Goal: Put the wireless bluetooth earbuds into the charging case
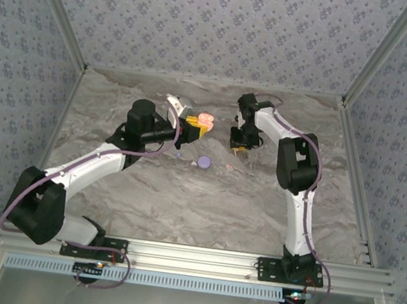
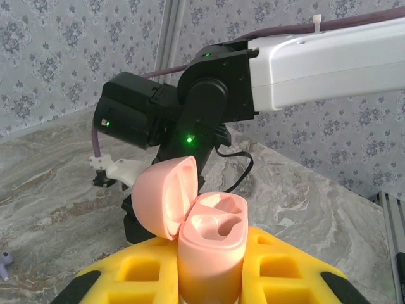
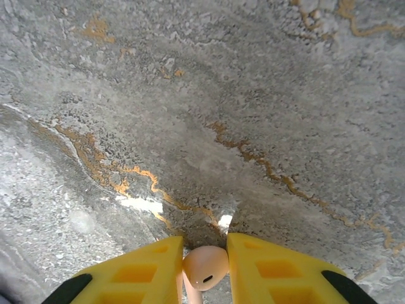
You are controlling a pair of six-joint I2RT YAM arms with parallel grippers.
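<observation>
Right end effector (image 3: 205,253) pinched nearly closed on a pink earbud (image 3: 205,270), close over the marbled tabletop (image 3: 221,95). Left end effector (image 2: 212,273) clamped on the charging case (image 2: 212,237), pink, lid hinged open. A lilac earbud (image 2: 5,261) lies on the tabletop off to the side.

Grey-blue floral-patterned wallpaper walls (image 1: 206,17) enclose a grey marble-patterned tabletop (image 1: 204,204) with orange veins, evenly lit, with a silver slotted aluminium rail (image 1: 197,255) along its near edge.
</observation>
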